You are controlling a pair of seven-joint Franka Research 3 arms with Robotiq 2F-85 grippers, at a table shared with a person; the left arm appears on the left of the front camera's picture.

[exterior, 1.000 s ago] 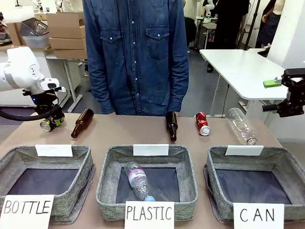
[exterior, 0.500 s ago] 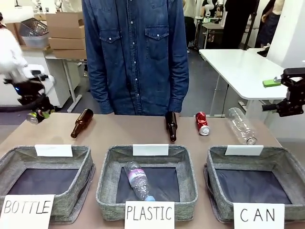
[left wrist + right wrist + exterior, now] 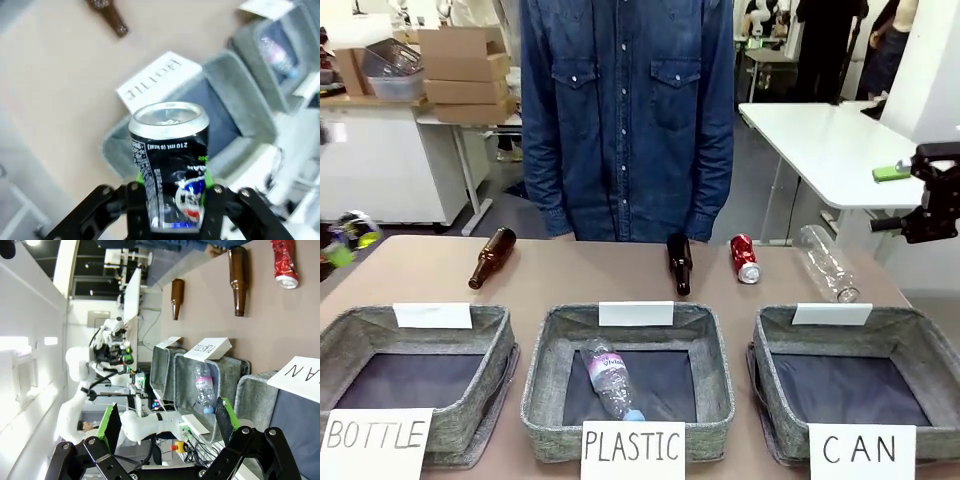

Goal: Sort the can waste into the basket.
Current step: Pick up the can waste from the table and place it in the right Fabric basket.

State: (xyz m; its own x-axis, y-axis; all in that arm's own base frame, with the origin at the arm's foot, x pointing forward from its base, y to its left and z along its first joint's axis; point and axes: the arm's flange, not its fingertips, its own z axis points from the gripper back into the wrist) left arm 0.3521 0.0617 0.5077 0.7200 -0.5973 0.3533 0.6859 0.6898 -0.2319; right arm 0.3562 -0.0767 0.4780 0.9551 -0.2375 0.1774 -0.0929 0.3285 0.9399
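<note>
Farthest left of the CAN basket (image 3: 918,325), at the front view's edge and raised off the table (image 3: 570,285), the left gripper (image 3: 174,192) is clamped on the dark can (image 3: 170,150); its green pads press both sides and the can's silver end points away from the wrist. There the pair is blurred. Next comes the BOTTLE basket (image 3: 335,340), two places left of the CAN basket, with a brown bottle (image 3: 492,258) lying on the table behind it. Just left of the CAN basket stands the PLASTIC basket (image 3: 542,390), a clear bottle (image 3: 610,380) lying inside. Behind it lies a darker brown bottle (image 3: 680,263), and beyond that stands a person in a denim shirt (image 3: 625,110). The red can (image 3: 745,259) lies on the table behind the CAN basket's left corner, and a clear plastic bottle (image 3: 828,264) lies behind its middle. Above and to the right of the CAN basket the right gripper (image 3: 167,422) hangs with its fingers apart, nothing between them
</note>
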